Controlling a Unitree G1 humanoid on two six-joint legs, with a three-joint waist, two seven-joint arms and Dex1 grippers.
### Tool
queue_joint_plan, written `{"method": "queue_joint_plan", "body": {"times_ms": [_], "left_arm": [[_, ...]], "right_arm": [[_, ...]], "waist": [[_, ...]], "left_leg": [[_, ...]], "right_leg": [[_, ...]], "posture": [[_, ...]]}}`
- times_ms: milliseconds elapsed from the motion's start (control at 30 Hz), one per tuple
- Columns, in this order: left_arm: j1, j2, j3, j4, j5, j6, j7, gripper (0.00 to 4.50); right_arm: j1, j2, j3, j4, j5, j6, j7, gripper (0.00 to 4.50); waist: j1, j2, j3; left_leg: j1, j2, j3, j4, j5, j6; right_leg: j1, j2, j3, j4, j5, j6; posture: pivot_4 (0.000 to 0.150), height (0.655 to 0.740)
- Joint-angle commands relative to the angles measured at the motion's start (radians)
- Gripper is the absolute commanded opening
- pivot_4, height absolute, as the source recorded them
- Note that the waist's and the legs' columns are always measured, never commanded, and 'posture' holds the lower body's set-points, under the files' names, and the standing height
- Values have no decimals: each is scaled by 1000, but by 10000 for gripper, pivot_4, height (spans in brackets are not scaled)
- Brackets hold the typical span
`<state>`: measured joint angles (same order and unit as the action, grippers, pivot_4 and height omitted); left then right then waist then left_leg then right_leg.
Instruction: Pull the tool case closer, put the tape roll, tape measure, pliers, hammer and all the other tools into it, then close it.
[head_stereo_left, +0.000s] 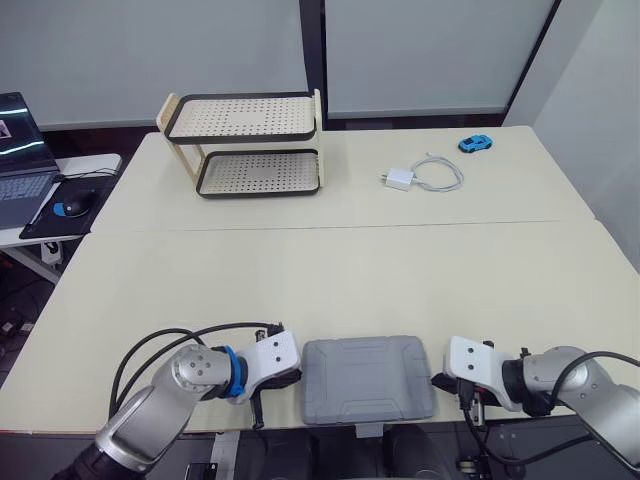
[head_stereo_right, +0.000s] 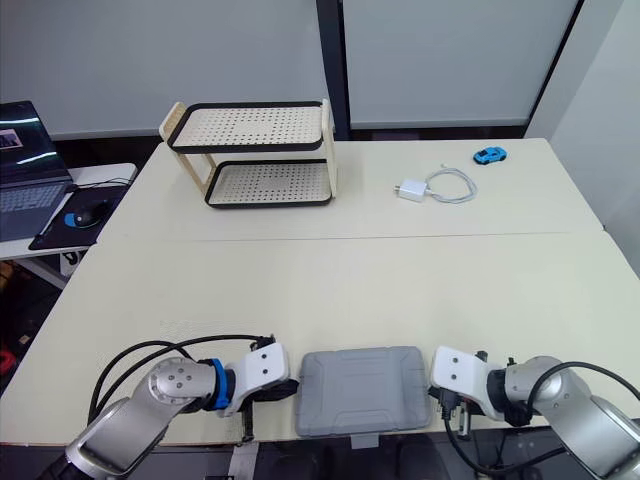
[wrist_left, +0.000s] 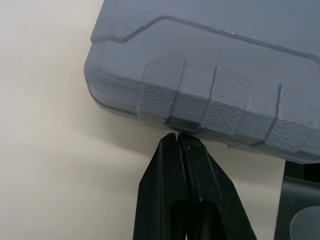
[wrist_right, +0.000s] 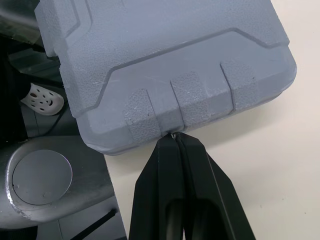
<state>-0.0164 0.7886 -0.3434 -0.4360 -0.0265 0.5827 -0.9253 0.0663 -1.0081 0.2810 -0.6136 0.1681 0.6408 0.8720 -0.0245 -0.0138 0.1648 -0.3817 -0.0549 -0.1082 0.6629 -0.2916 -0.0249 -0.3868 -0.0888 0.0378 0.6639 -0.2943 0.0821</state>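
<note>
Two claws are seen at the near edge of the bench (head_stereo_left: 330, 270), one on either side of the tool case (head_stereo_left: 368, 378). The case is noted lying flat, grey, lid shut, centred between the arms, with its near side right at the bench's front edge. The left claw (wrist_left: 178, 137) is observed with its two black fingers pressed together, no gap being visible between them; nothing is held. Its tips are placed against the lower part of the case's left side wall, beside a ribbed pad near a corner, and contact appears to be made there. The right claw (wrist_right: 174, 136) is likewise recorded with its fingers pressed together and nothing pinched, its tips set at the base of the case's right side wall, at the middle of three raised pads. Whether firm pressure is applied by either claw cannot be told. Farther back on the bench, a two-tier perforated rack (head_stereo_left: 250, 145) is seen on the left, a white charger with coiled cable (head_stereo_left: 400, 179) to the right of it, and a small blue toy car (head_stereo_left: 476, 143) beyond that, all well apart from the case. A laptop (head_stereo_left: 20, 150) and a mouse (head_stereo_left: 75, 205) are noted on a separate side desk at the far left.
</note>
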Motion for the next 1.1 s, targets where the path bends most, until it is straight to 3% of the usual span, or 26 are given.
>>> {"method": "queue_joint_plan", "body": {"times_ms": [33, 500, 633, 767, 833, 900, 1100], "left_arm": [[-27, -22, -14, -18, 0, -11, 8, 0], [-39, -24, 0, -8, -14, 2, -7, 0], [8, 57, 106, 31, -40, -79, -37, 0], [89, 108, 310, 149, -135, -300, -90, 0], [98, 99, 384, 195, -187, -356, -116, 3954], [98, 111, 455, 253, -233, -405, -157, 9400], [68, 145, 574, 316, -285, -418, -182, 28634]], "right_arm": [[-1, 14, 8, -54, 4, -1, 9, 555], [-1, 3, -18, -35, -14, -12, 21, 555], [13, -43, -112, 8, -16, -55, 47, 555], [53, -99, -278, 90, 6, -146, 99, 555], [62, -99, -344, 114, 33, -177, 127, 0], [65, -113, -418, 139, 57, -204, 168, 4009], [61, -110, -598, 173, 138, -226, 246, 23936]], "waist": [[0, 0, 0], [1, 0, 0], [0, 0, 0], [1, 0, 0], [1, 0, 0], [1, 0, 0], [1, 0, 0]], "left_leg": [[0, 0, 0, 0, 0, 0], [0, 0, 0, 0, 0, 0], [0, 0, 0, 0, 0, 0], [0, 0, 0, 0, 0, 0], [0, 0, 0, 0, 0, 0], [0, 0, 0, 0, 0, 0], [1, 0, 0, 0, 0, 0]], "right_leg": [[0, 0, 0, 0, 0, 0], [0, 0, 0, 0, 0, 0], [0, 0, 0, 0, 0, 0], [0, 0, 0, 0, 0, 0], [0, -1, 0, 0, 0, 0], [0, -1, 0, 0, 0, 0], [1, -1, -1, 0, 0, 0]], "posture": [[1500, 7400], [1500, 7400], [1500, 7400], [1500, 7400], [1500, 7400], [1500, 7400], [1500, 7400]]}}
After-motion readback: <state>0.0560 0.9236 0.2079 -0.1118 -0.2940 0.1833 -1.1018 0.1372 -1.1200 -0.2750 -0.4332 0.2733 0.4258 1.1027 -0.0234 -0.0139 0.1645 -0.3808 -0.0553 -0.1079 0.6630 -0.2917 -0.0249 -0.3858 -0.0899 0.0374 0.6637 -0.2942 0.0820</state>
